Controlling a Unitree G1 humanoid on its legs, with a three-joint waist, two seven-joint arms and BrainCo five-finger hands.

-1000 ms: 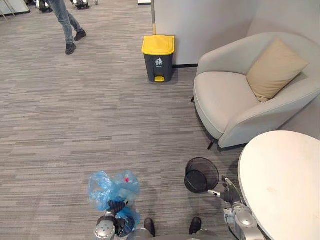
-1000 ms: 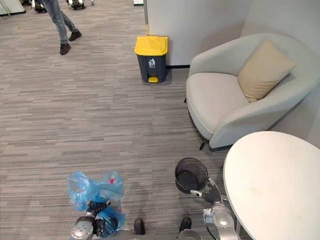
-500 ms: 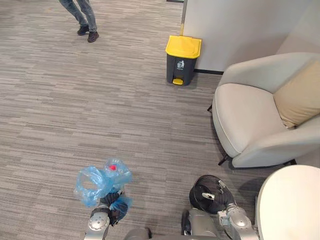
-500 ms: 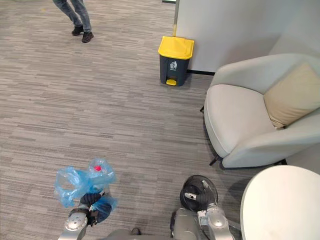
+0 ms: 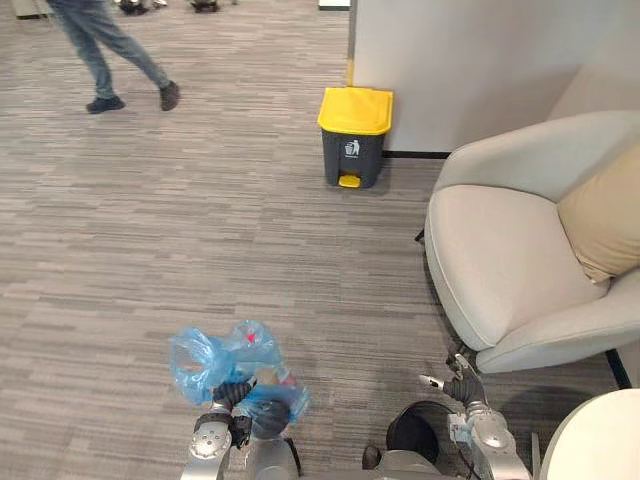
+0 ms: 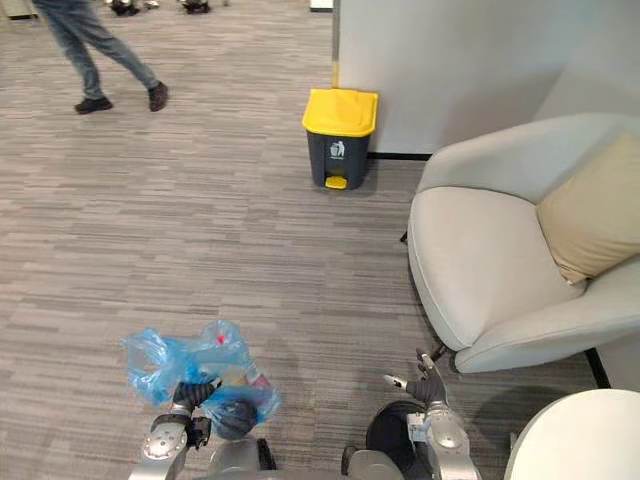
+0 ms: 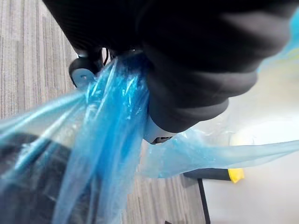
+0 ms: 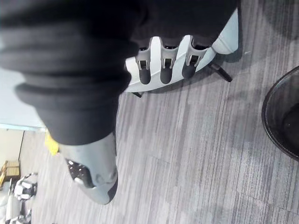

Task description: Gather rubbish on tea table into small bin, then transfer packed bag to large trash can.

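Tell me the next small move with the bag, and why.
Probably step forward toward the yellow-lidded trash can: the left hand grips the packed blue bag, and the can stands well ahead by the wall, lid shut.

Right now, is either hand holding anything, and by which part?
The left hand grips the blue rubbish bag by its bunched neck. The right hand holds nothing, its fingers relaxed.
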